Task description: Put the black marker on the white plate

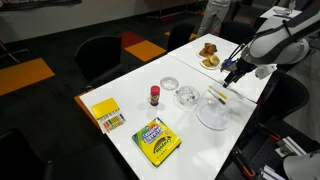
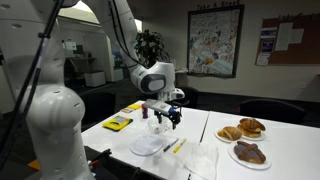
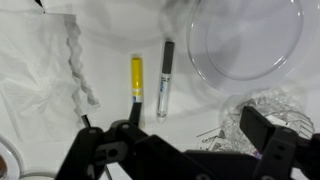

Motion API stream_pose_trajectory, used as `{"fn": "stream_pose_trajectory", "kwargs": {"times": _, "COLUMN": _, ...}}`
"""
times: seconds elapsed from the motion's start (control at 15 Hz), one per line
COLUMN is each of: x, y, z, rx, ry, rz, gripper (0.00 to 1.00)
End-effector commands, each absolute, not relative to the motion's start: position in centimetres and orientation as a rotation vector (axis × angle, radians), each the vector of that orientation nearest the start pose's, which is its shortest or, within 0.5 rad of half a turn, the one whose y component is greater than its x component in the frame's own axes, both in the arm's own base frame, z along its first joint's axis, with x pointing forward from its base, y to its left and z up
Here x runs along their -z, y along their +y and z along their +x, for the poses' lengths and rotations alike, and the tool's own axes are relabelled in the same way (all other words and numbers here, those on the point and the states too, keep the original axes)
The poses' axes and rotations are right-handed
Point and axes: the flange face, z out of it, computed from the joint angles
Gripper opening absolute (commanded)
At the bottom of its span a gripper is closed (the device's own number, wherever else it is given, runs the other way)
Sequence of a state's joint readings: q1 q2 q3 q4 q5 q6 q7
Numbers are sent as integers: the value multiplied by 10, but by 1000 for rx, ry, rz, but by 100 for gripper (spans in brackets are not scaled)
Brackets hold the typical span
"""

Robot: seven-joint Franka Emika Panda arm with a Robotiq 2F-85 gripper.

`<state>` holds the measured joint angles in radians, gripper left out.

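The black marker lies flat on the white table beside a yellow marker; in the wrist view it looks glossy grey with a dark cap. Both markers show as small strokes in both exterior views. The white plate lies just beside the markers and is bare. My gripper is open and empty, hovering above the table close to the markers.
A clear glass bowl with crinkled contents stands near the gripper. A small white dish, a red bottle, a crayon box and a yellow box lie further along. Plates of pastries stand at the table's end.
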<state>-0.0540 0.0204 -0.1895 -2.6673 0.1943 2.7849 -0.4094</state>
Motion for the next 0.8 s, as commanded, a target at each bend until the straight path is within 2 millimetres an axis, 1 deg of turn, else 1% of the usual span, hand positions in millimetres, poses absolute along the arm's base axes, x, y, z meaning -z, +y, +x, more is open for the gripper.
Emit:
{"fn": "stream_pose_trajectory", "kwargs": {"times": 0.0, "x": -216, "y": -128, "z": 424, "rx": 194, "ry": -35, "rz": -3091, "gripper": 100}}
{"fn": "stream_pose_trajectory", "kwargs": {"times": 0.2, "x": -198, "y": -136, "z": 434, "rx": 165, "ry": -63, "rz": -3051, "gripper": 100}}
{"fn": "stream_pose_trajectory", "kwargs": {"times": 0.47, "x": -170, "y": -152, "z": 451, "rx": 138, "ry": 55, "rz": -3032, "gripper": 100}}
{"fn": "stream_pose_trajectory", "kwargs": {"times": 0.73, "x": -141, "y": -158, "z": 463, "rx": 91, "ry": 136, "rz": -3028, "gripper": 100}}
